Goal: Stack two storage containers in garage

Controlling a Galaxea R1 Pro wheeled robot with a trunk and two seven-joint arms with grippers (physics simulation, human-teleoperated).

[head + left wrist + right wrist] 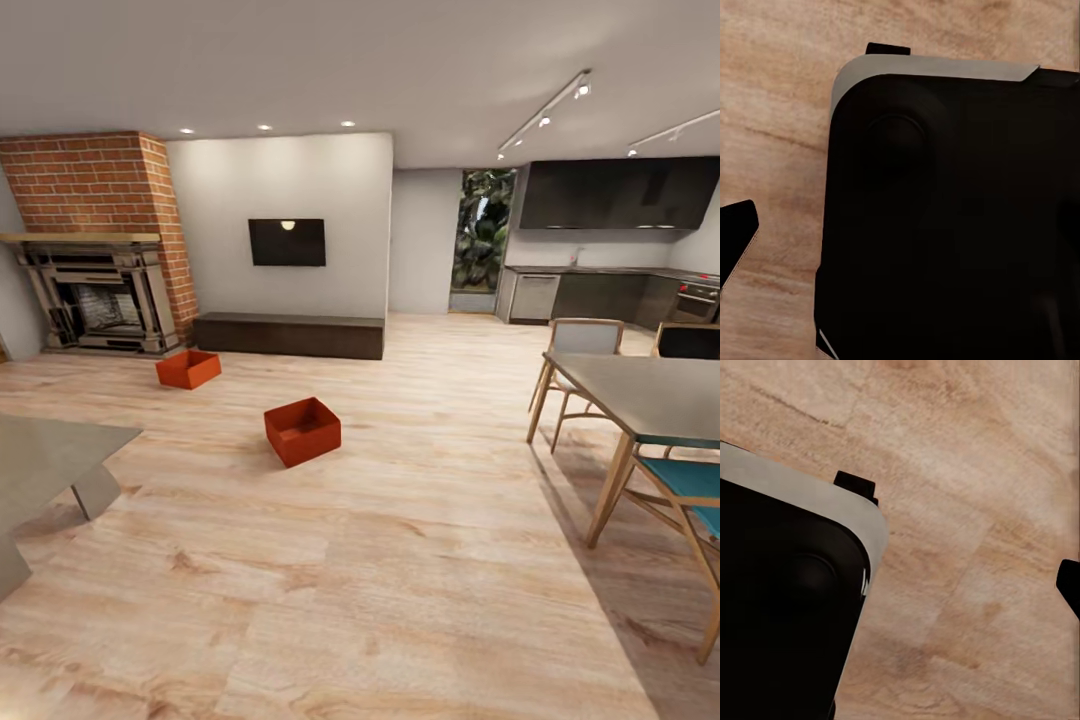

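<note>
Orange-red, both storage containers sit on the light plank floor (420,560) of the living room, so as I judge it none of the carrying has been done. One container (302,431) lies out in the open room, well in front of the long dark cabinet (289,335). The other container (188,368) rests nearer that cabinet, just off its fireplace end and close to the brick fireplace (100,245). Both stand upright and open-topped, well apart from each other, and nothing touches either one.

The two wrist views look down along the arms at the same wood floor and at a dark rounded part of the robot's body (952,217). A small black tip shows at the edge of each of those views, but I cannot tell from it whether either gripper is spread or pressed together; neither holds a container.

Everything is left to do: approaching the containers, picking them up, taking them to the garage, setting one on its concrete floor and stacking the other on top.
</note>
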